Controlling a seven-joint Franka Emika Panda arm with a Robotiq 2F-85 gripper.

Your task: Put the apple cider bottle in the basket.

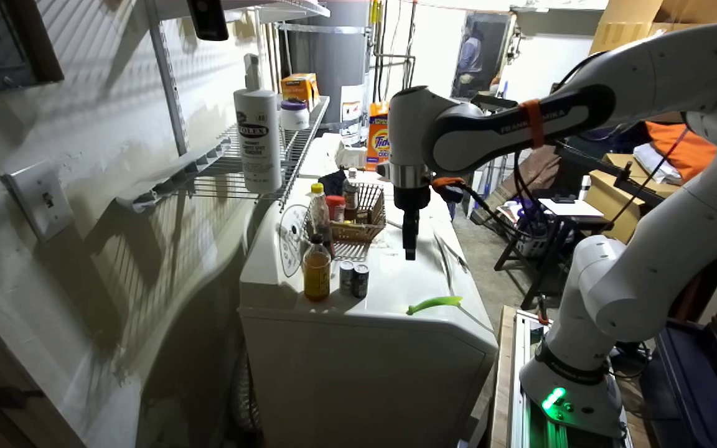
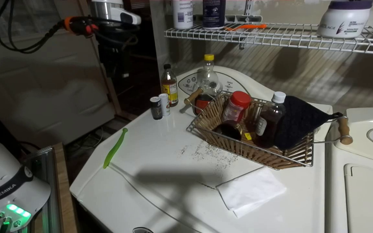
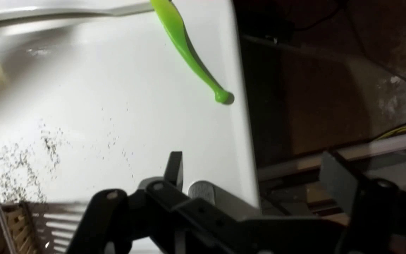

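At left on the white appliance top (image 1: 389, 289), in an exterior view: apple cider bottle (image 1: 317, 274), upright, black-capped, ungrasped. Two small canisters (image 1: 360, 282) just beside it. Farther back, basket (image 1: 358, 233), a red-lidded jar (image 1: 335, 206) in it. Rightward, gripper (image 1: 410, 252) hangs above the top, well apart from the bottle; wrist view has jaws apart, nothing clamped. Step in hand, by my reading: approach, ahead of the grasp. Next move should go across and down, jaws straddling the bottle without tipping the canisters; lift must then clear the basket's rim.
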